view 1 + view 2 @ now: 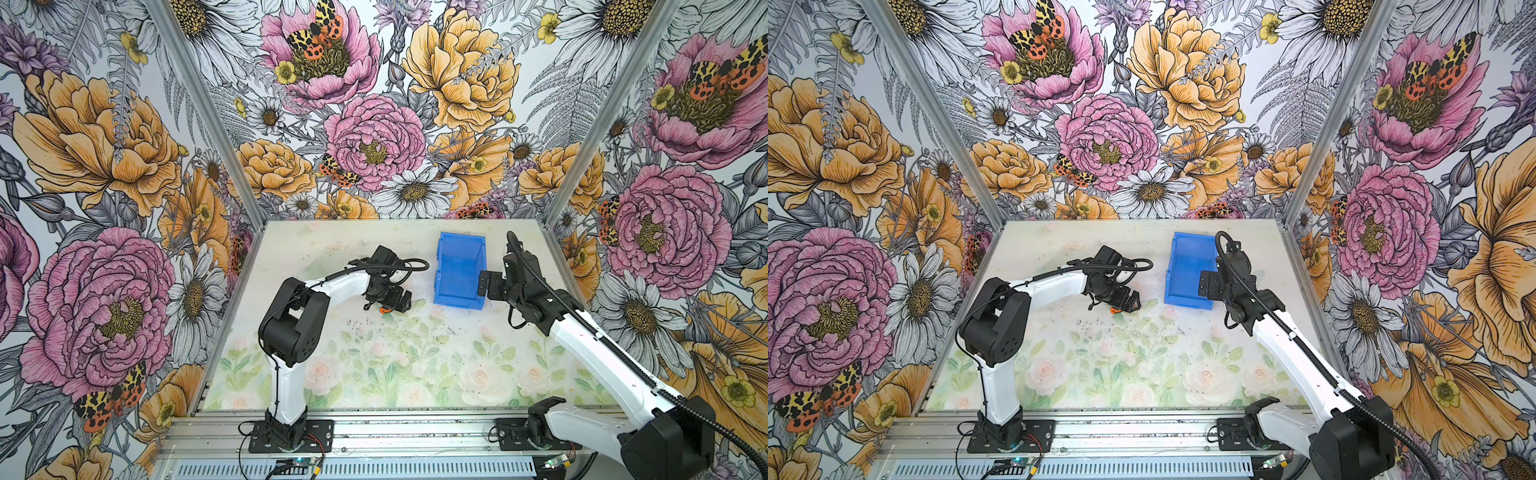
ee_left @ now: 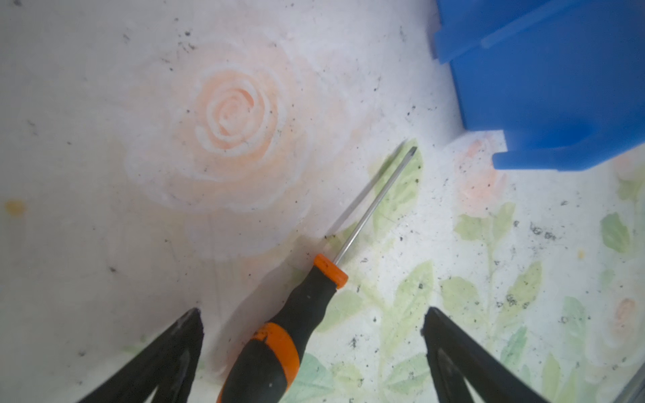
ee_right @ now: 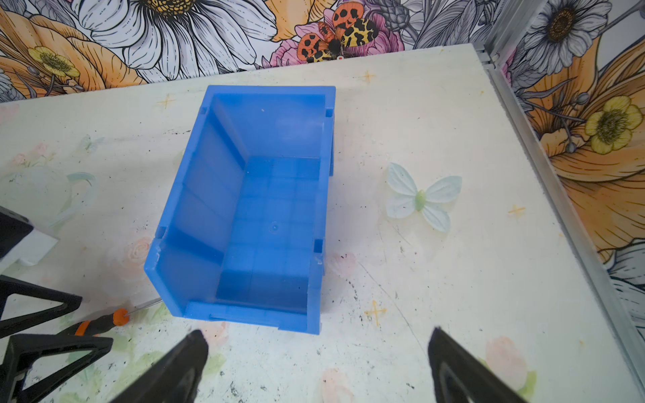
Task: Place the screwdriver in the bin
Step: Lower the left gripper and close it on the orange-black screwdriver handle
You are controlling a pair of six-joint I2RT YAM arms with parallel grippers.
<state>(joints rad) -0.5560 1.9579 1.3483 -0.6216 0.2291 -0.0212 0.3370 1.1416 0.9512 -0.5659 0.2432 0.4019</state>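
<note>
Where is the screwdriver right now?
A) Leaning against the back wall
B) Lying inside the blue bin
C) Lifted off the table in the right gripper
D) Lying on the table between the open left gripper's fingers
D: the screwdriver lies flat on the table, between the spread fingers of the left gripper; the blue bin is empty.

The pale surface [image 3: 436, 115] with faded printed roses carries black specks; a pale printed butterfly [image 3: 422, 200] lies ahead of the right gripper.
</note>
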